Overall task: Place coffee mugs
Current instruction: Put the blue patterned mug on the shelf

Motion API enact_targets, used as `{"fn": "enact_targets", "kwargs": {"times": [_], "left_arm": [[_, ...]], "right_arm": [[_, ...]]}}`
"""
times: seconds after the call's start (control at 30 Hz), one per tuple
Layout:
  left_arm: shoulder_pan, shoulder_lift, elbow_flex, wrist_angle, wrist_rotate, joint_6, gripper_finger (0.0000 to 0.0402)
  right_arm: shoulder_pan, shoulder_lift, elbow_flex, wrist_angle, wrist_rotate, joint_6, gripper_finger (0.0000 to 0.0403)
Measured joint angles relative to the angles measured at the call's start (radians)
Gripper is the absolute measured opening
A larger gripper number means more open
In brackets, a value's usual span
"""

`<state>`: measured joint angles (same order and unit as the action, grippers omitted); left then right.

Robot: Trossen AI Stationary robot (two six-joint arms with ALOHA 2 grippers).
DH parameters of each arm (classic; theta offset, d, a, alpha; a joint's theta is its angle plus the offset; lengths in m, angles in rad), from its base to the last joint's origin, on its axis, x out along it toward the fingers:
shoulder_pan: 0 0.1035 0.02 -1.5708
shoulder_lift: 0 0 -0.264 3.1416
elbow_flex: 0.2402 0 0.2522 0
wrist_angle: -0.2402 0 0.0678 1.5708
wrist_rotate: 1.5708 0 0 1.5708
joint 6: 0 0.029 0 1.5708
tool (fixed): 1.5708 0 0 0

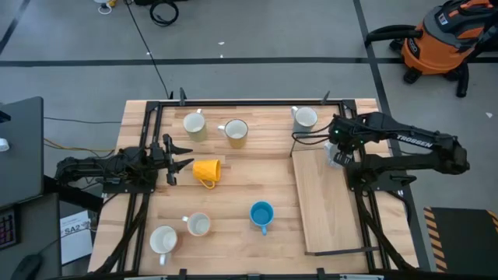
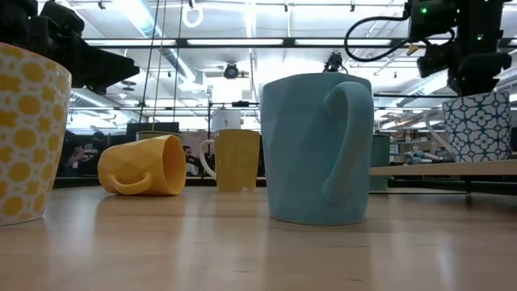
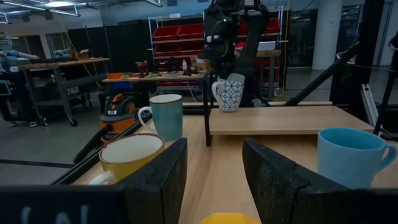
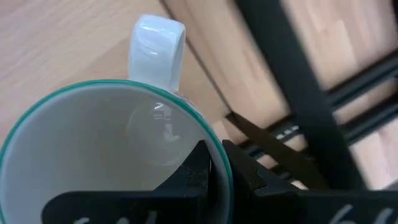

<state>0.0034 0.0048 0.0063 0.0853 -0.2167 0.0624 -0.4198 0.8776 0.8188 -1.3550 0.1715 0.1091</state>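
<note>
My right gripper (image 1: pixel 336 152) is shut on a white mug with dark print (image 3: pixel 229 93), over the far right part of the raised wooden board (image 1: pixel 327 202). Several other coffee mugs stand upright on the table, among them a blue one (image 1: pixel 261 214), a white and teal one (image 1: pixel 305 117) and a cream one (image 1: pixel 194 124). A yellow-orange mug (image 1: pixel 206 171) lies on its side. At the table's left, my left gripper (image 3: pixel 214 180) stands open and level, just left of that mug and touching nothing. My right gripper pinches the printed mug's rim (image 4: pixel 213 148), one finger (image 4: pixel 193 177) inside the mug and one (image 4: pixel 249 171) outside. The fingers come from above, pointing down, some way round from the handle (image 4: pixel 157 43). The mug stays upright, its base close to the board; whether it touches, I cannot tell.
Black frame rails (image 1: pixel 148 140) run along the table's left, far and right sides. Two white mugs (image 1: pixel 198 225) (image 1: pixel 163 239) stand near the front left. The board's near half is bare wood. An orange vacuum (image 1: pixel 440 43) stands on the floor beyond the table.
</note>
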Motion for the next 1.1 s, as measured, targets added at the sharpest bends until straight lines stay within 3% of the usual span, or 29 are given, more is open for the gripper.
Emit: {"fn": "enact_targets", "kwargs": {"times": [0.43, 1.1], "left_arm": [[0.0, 0.0, 0.0, 0.0, 0.0, 0.0, 0.0162], [0.0, 0.0, 0.0, 0.0, 0.0, 0.0, 0.0162]], "right_arm": [[-0.088, 0.017, -0.008, 0.04, -0.003, -0.035, 0.0029], [-0.094, 0.021, -0.008, 0.039, -0.016, -0.034, 0.0048]]}}
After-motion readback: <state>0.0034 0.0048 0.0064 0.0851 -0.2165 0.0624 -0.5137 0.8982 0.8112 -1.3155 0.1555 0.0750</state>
